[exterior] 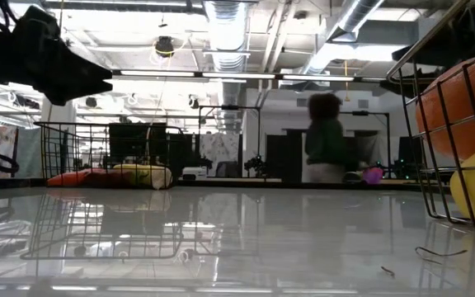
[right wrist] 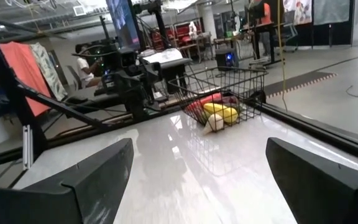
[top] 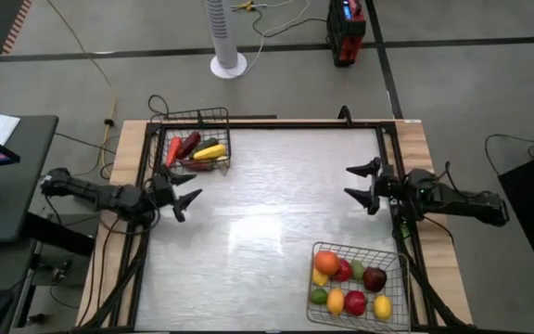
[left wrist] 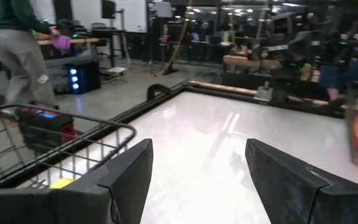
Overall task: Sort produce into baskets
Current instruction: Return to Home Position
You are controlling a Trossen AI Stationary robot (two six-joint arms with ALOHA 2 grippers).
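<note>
Left tool [top: 191, 186] at mid-left of the high view, fingers spread, gripping nothing, just below the upper-left basket [top: 226, 139] containing elongated pieces [top: 197, 148] in red, yellow and dark green. Right tool [top: 349, 181] at mid-right, likewise spread, gripping nothing. Lower-right basket [top: 314, 250] containing round fruit [top: 350, 283] in orange, red, yellow, green. Counter [top: 276, 213] between.

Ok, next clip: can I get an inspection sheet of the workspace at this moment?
Surface: pale glossy table top, bare between the baskets.
Job's things: elongated produce in the upper-left basket; round produce in the lower-right basket, high view.
Clutter: nothing seen.
Grippers: left gripper open beside the upper-left basket; right gripper open near the table's right edge; both empty.
Cables: cable across the floor beyond the table.
Surroundings: white fan on the floor; person in the room behind.
</note>
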